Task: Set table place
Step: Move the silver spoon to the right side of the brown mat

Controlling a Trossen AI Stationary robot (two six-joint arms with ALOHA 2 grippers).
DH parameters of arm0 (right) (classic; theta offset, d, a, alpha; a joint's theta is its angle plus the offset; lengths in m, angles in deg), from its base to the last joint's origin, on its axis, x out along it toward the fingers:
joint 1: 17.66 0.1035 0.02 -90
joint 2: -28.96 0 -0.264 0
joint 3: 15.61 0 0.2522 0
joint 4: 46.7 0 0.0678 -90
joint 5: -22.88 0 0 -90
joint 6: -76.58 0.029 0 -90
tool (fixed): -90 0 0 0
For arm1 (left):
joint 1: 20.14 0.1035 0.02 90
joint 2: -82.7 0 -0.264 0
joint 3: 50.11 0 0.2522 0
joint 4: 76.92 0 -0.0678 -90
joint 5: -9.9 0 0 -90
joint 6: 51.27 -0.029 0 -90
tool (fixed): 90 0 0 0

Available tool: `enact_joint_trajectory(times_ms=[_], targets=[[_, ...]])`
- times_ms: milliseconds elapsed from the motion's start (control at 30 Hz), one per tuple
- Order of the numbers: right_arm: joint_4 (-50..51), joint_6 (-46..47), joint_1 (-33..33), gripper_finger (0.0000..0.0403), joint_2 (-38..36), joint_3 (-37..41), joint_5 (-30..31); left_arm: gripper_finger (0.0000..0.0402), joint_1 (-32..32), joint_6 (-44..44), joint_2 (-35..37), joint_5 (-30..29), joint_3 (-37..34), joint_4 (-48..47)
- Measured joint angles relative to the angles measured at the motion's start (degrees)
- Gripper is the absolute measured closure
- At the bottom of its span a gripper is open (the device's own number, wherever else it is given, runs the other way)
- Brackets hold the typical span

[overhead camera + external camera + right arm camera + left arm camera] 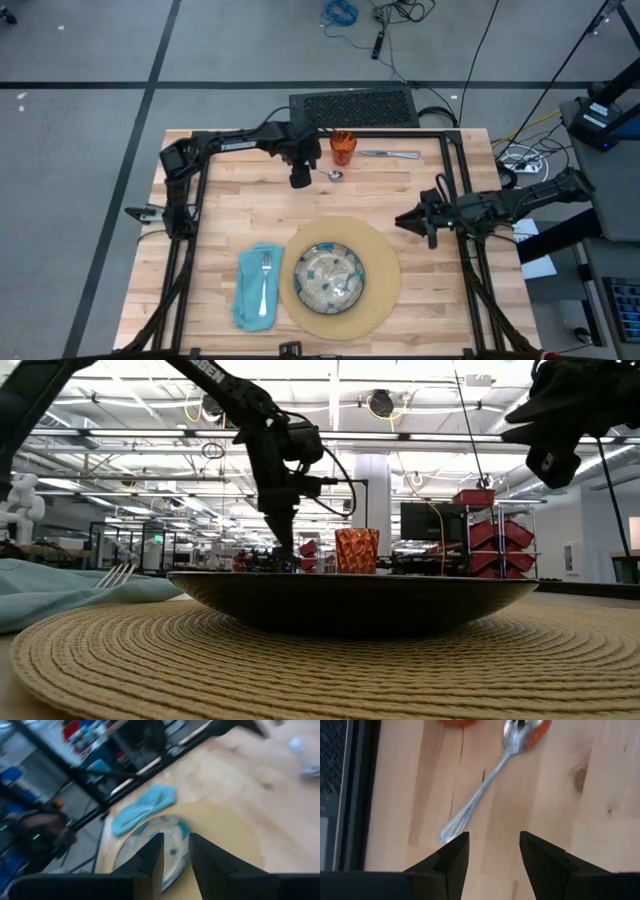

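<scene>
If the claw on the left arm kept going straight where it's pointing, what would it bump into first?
Most likely the spoon. The left gripper points down at the table with its fingers open, and the spoon's handle end lies just ahead of them. How far above the wood it hangs is unclear; it might touch bare table beside the handle.

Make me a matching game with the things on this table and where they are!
Things:
1. fork
2. plate
3. spoon
4. knife

Places:
A. on the placemat
B. beside the cup, near the right arm's side
C. on the napkin
D. by the left gripper

Pairs: 1-C, 2-A, 3-D, 4-B
</scene>
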Motion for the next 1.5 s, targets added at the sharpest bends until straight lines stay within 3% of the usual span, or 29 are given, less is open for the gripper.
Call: enact_joint_trajectory(times_ms=[233, 533, 667, 967, 1500], targets=[[0.44, -2.52, 0.00, 0.0321, 0.04, -0.02, -3.44, 0.0240, -0.22, -6.88, -1.06, -0.09, 1.86, 3.02], [2.85, -6.80, 0.00, 0.0321, 0.04, -0.02, -3.52, 0.0241, -0.07, -5.07, -2.32, 2.30, 2.32, 3.06], [2.71, -8.21, 0.00, 0.0321, 0.07, -0.02, -3.28, 0.0241, -0.03, 2.19, -8.02, -0.83, 7.28, 0.36], [2.62, -8.40, 0.00, 0.0321, 0.09, -0.01, -3.24, 0.0241, -1.65, -0.78, -16.66, 0.60, 19.08, -8.64], [2.15, -9.23, 0.00, 0.0321, 0.07, 0.00, -3.24, 0.0241, -1.86, -2.17, -16.81, 2.32, 19.83, -10.29]])
